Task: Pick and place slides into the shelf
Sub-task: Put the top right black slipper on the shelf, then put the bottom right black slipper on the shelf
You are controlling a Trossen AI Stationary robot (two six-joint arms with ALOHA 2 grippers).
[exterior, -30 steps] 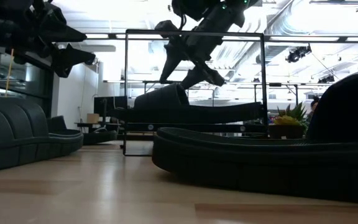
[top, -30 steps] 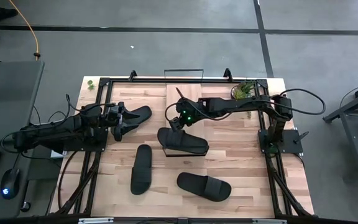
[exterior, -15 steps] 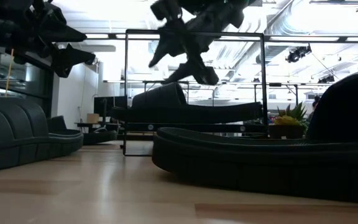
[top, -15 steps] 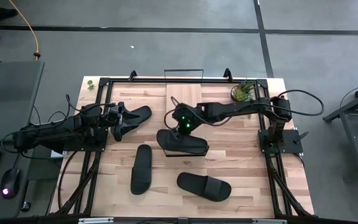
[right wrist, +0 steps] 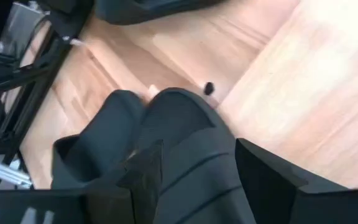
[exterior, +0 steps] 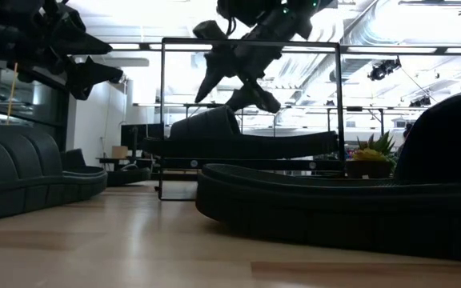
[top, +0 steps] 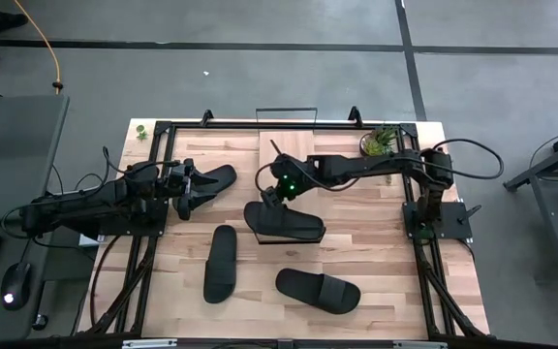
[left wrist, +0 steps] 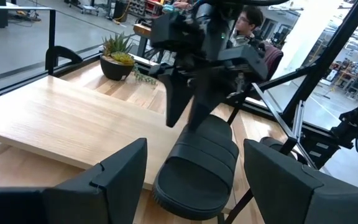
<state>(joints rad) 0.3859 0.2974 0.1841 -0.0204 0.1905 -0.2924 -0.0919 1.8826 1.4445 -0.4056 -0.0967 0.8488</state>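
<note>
The right end effector (top: 272, 194), fingers apart and empty, hovered above the slide (top: 284, 222) resting at the tabletop's (top: 376, 252) centre, on the shelf (top: 281, 145) plank's 6 o'clock end; it looked light, pliable, best gripped across its ribbed strap.

Support surface: light wood-plank tabletop (top: 376, 247) bounded by a black frame. Resting directly on it: one slide (top: 221, 263) near centre-left, lying lengthwise toward the front edge; a second slide (top: 319, 290) to its right, lying crosswise near the front; a third slide (top: 217, 178) at the left rear. A small potted plant (top: 380, 142) stands at the right rear corner. The shelf (top: 286, 184), a narrow light-wood plank in black wire frame, stands at rear centre; a fourth slide (top: 285, 221) lies at its front end, strap up, seen raised above the tabletop in the low view.
</note>
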